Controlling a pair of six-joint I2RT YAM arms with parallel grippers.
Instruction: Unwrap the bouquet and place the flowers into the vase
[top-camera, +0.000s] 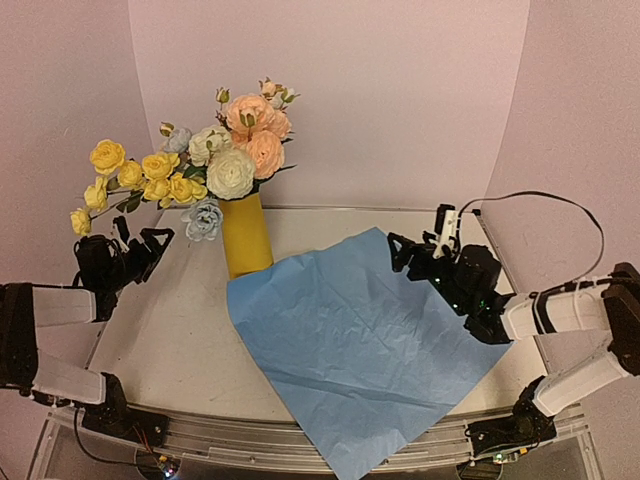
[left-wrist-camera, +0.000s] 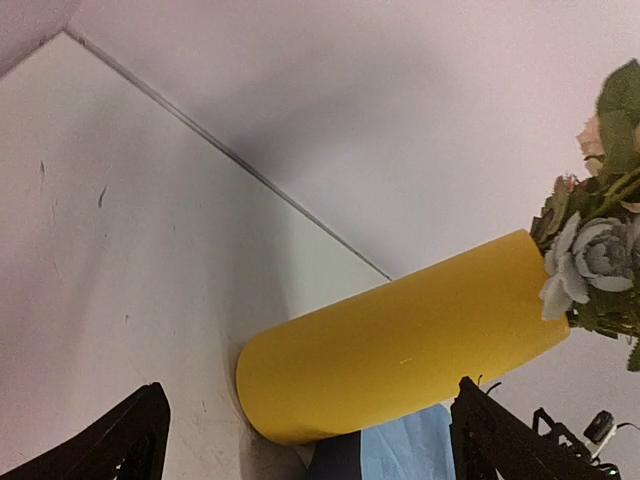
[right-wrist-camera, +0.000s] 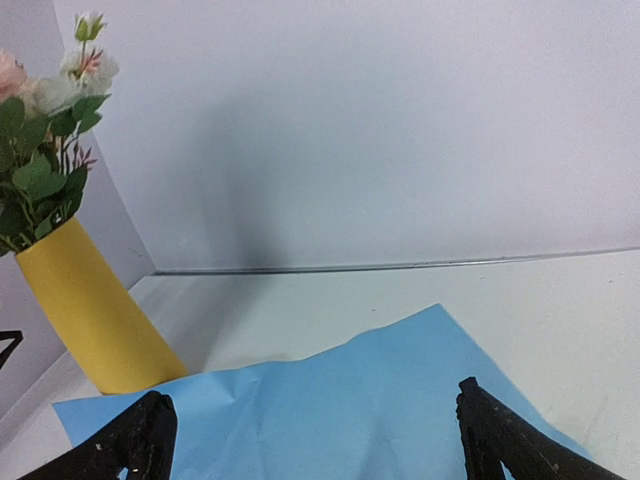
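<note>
The yellow vase stands upright at the back left of the table. It holds the flowers: yellow roses leaning left and a white rose, among peach and pale blue blooms. The blue paper lies unfolded and flat in front of the vase, one corner against its base. My left gripper hovers open left of the vase, with nothing between its fingers. My right gripper hangs open over the far right corner of the paper, also with nothing in it. The bouquet is unwrapped.
The white table ends at a seam along the pinkish back wall. The paper's near corner overhangs the table's front edge. A black cable loops above the right arm.
</note>
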